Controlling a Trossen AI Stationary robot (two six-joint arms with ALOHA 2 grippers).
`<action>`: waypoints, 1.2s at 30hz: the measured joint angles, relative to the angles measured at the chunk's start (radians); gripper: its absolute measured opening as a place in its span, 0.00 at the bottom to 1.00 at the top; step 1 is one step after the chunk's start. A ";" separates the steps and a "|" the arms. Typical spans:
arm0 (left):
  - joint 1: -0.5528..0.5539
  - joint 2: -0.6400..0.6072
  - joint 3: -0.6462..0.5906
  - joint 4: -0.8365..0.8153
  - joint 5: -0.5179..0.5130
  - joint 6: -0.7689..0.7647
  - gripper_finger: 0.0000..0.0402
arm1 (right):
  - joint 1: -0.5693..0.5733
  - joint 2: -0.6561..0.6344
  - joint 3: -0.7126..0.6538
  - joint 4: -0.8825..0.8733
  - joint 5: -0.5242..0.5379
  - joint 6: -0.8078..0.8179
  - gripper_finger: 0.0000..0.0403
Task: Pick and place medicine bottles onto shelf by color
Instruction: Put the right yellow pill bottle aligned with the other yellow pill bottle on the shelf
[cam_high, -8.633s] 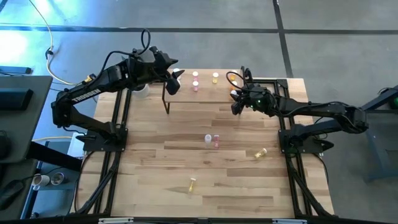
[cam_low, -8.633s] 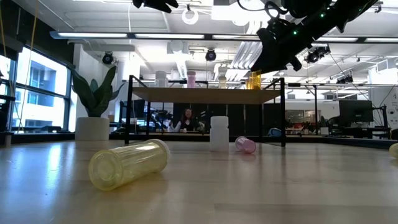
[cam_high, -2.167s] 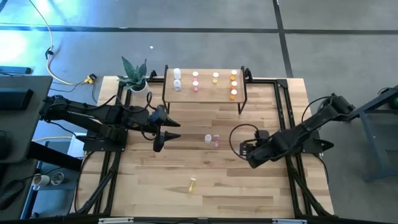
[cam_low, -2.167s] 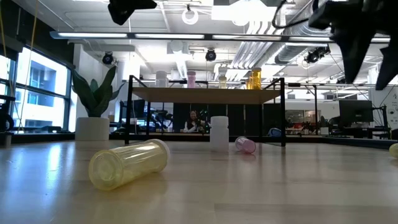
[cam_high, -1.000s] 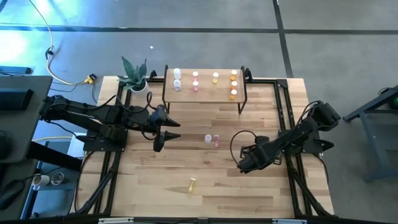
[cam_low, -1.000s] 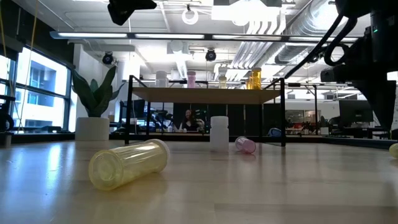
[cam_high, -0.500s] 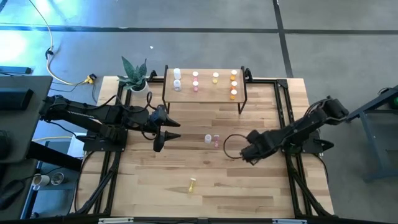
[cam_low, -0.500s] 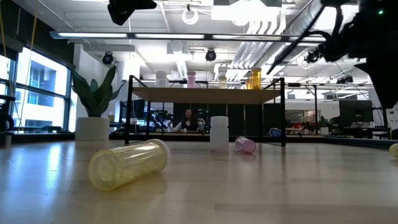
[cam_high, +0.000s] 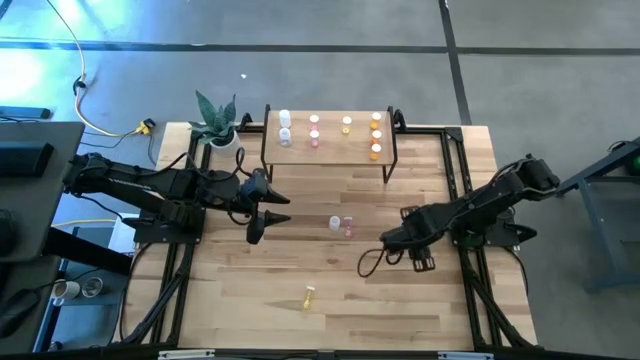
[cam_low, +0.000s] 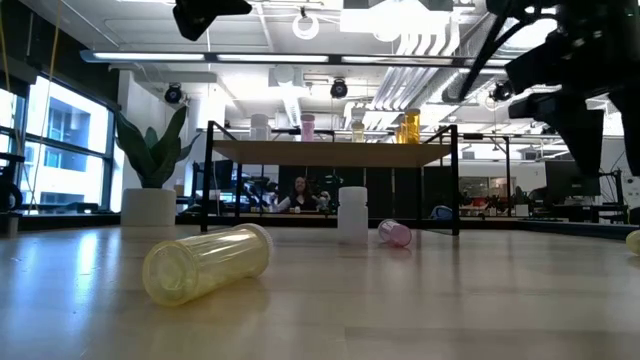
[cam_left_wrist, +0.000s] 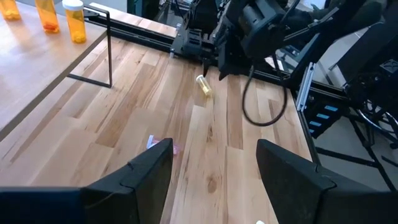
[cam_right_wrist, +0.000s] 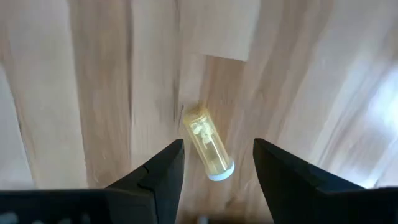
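My right gripper (cam_high: 393, 240) points straight down, open, above a pale yellow medicine bottle (cam_right_wrist: 207, 144) that lies on its side on the table; the fingers stand on either side of it, clear of it. My left gripper (cam_high: 256, 216) waits open over the table's left half. The shelf (cam_high: 330, 148) stands at the far edge with white, pink, yellow and orange bottles upright on it. A white bottle (cam_high: 334, 222) stands on the table's middle with a pink one (cam_high: 348, 229) lying beside it. Another yellow bottle (cam_high: 309, 295) lies near the front edge.
A potted plant (cam_high: 214, 124) stands at the far left corner beside the shelf. A black cable loop (cam_high: 372, 262) hangs from my right wrist toward the near side. Bare wood lies between the loose bottles and the front edge.
My right gripper has gone well toward the front edge and down, and has rolled about its own downward line; its cable loop has swung round to the near side. The jaws have opened wider. The bottles lie where they were.
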 joint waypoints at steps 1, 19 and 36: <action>0.000 0.000 0.000 0.000 0.000 0.000 0.55 | 0.002 0.000 0.000 0.000 -0.001 -0.030 0.46; 0.000 0.000 0.000 -0.001 -0.002 -0.027 0.55 | 0.011 0.007 -0.120 0.072 -0.040 -0.115 0.46; 0.000 0.000 0.000 -0.001 -0.013 -0.027 0.55 | 0.014 0.007 -0.229 0.278 -0.036 -0.139 0.45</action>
